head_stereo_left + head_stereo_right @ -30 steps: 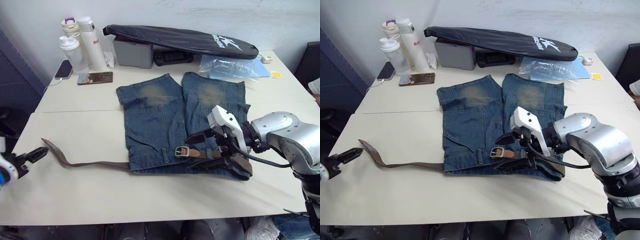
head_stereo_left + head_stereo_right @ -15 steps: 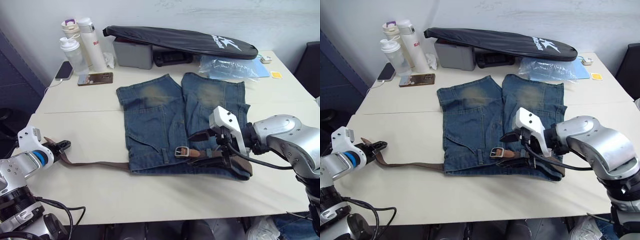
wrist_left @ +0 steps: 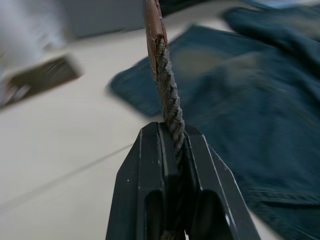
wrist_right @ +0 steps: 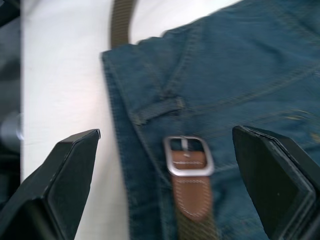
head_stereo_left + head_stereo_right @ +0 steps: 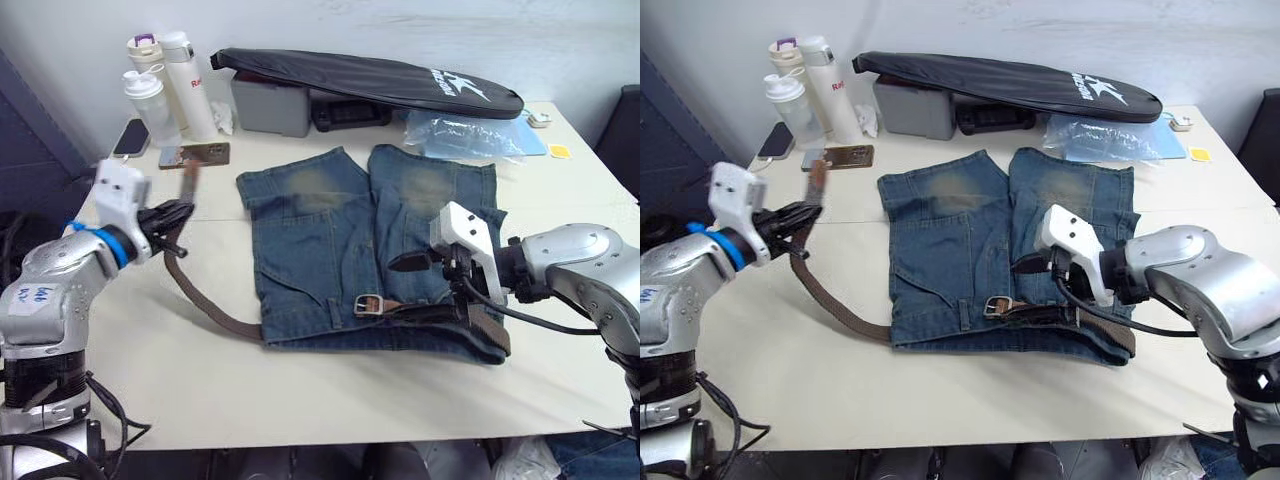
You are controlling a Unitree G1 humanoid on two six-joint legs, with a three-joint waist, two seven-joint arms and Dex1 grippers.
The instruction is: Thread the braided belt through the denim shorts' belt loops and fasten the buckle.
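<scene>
Since 0.5 s ago, left gripper has lifted the braided belt off the tabletop; jaws clamped on the strap just below its reddish-brown tip, which now points up and away from the denim shorts. Strap slopes from the gripper down to the shorts' waistband corner, then runs along the waistband. Buckle lies flat on the waistband. Right gripper is spread wide, hovering over the buckle, holding nothing.
</scene>
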